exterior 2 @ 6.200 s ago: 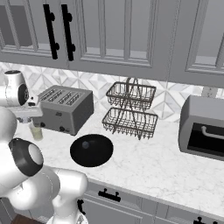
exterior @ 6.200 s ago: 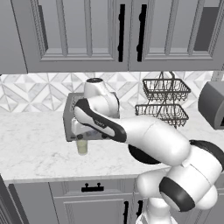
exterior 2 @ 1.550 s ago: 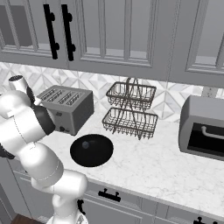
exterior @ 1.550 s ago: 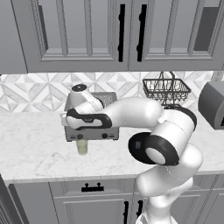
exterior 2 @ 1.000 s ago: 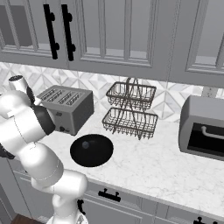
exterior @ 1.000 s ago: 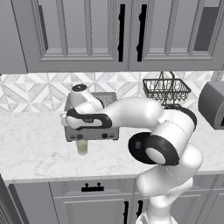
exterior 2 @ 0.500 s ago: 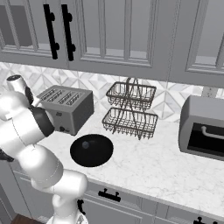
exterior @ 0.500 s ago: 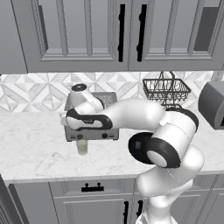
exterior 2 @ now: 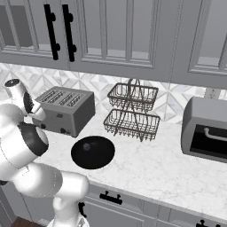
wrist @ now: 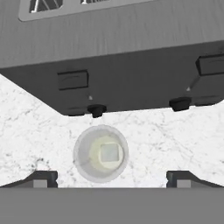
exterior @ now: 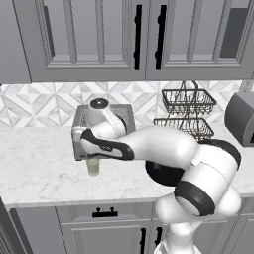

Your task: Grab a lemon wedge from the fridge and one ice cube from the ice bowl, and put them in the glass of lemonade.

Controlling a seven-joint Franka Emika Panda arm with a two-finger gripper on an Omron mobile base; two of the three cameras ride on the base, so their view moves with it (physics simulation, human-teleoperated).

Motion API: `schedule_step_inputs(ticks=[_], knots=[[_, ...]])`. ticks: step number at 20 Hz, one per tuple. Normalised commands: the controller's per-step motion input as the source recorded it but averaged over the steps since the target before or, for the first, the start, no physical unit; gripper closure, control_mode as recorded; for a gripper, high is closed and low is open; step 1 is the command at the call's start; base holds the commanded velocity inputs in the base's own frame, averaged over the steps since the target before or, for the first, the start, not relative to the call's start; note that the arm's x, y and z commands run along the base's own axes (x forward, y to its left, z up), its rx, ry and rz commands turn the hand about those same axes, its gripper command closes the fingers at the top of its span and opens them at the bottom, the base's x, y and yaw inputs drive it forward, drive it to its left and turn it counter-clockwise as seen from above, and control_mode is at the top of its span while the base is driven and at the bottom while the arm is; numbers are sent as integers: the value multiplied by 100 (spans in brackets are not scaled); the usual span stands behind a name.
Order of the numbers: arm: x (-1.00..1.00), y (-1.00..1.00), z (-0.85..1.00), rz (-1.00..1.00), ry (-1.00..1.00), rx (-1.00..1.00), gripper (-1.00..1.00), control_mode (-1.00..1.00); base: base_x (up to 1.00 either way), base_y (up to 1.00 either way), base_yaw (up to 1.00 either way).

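One glass of lemonade [wrist: 101, 153]: clear round tumbler, pale yellow-green liquid, square ice cube [wrist: 109, 152] floating inside
Table [wrist: 175, 140]: white marble
Pincer [wrist: 109, 178]: released, fingers spread wide above the glass

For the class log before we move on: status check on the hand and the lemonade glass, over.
Hand open, empty, above the glass of lemonade. Pale square cube floats in the glass. Toaster close behind it; nothing between hand and glass.

Toaster [exterior: 79, 130]: my arm hid most of it from the left. Oven [exterior: 243, 119]: cropped at right edge. Glass of lemonade [exterior: 93, 165]: rim in full view below the hand.
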Motion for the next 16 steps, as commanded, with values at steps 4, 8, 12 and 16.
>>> schedule_step_inputs(ticks=[4,8,12,16], knots=[[-24,-27,7,0,-5,7,-100,-100,0,0,0],[-65,-15,1,1,-1,4,-100,-100,0,0,0],[-89,-4,13,10,-2,1,-100,-100,0,0,0],[-100,-36,57,20,0,-1,-100,-100,0,0,0]])
